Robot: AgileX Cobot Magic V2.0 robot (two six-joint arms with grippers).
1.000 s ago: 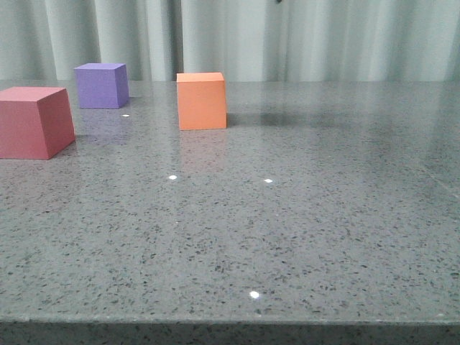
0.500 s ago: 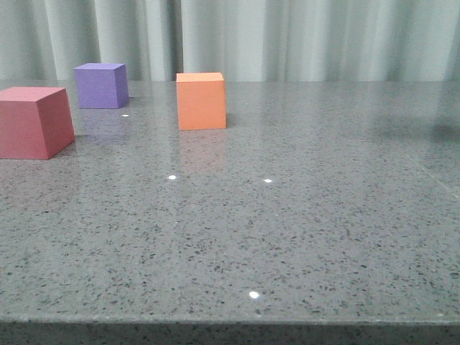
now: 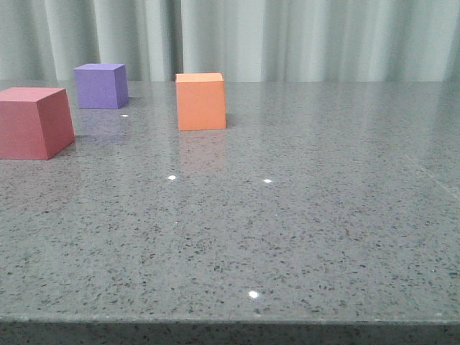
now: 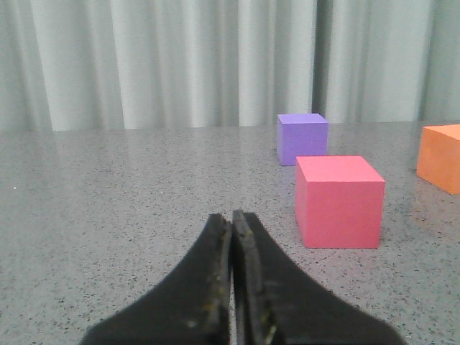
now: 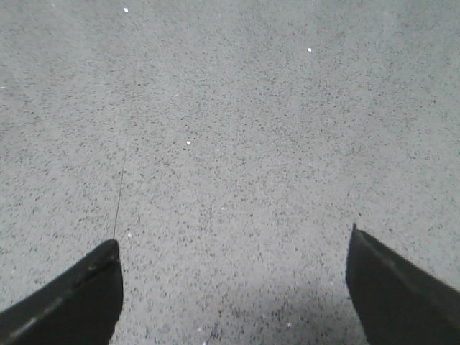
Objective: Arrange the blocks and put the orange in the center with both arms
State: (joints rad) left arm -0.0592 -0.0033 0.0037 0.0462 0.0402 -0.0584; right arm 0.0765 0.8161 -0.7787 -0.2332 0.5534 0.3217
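Grey tabletop (image 3: 302, 215) loses the arm shadow seen earlier; cubes unmoved. Left gripper (image 4: 232, 223) fingers pressed together, empty; right gripper (image 5: 233, 269) fingers spread wide.

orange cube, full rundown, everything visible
The plain matte orange cube has smooth, unmarked faces and crisp edges; it looks like foam or painted wood. It sits upright and flat on the grey speckled stone table, which shows a faint reflection of it. Nothing else touches it. It stands clear of the purple cube and the red-pink cube, both to its left. No gripper is near it; the left wrist view catches only its edge.
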